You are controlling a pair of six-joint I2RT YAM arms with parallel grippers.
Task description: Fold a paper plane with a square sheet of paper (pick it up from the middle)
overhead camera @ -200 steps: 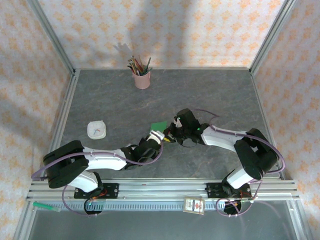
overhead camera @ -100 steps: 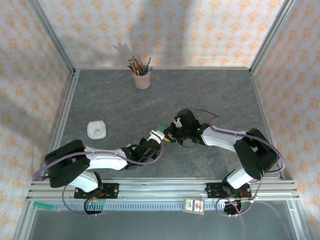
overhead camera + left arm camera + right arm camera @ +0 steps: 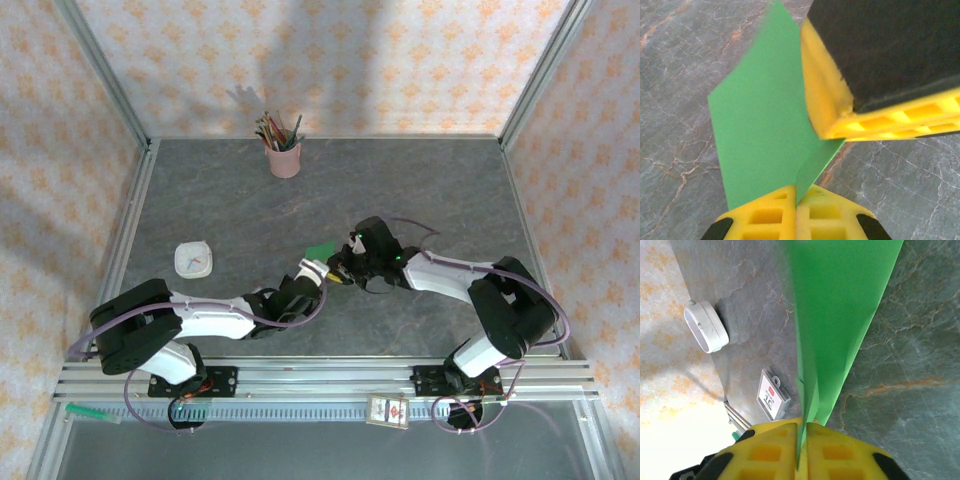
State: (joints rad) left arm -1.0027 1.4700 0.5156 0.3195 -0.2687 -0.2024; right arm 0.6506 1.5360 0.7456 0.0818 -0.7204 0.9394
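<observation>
Near the grey tabletop's (image 3: 200, 200) middle, our left gripper (image 3: 796, 202) clamps, and our right gripper (image 3: 802, 440) is opening around, the thin bright green paper sheet (image 3: 757, 125): light, floppy, best held along its crease.

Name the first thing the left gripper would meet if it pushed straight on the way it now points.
Probably the right gripper's yellow fingers, just ahead and slightly right. The left gripper, shut on the green paper, points along that sheet toward them; how near they are is hard to judge.

Left pincer (image 3: 796, 212), open before, now clamped shut on green paper (image 3: 760, 120).
</observation>
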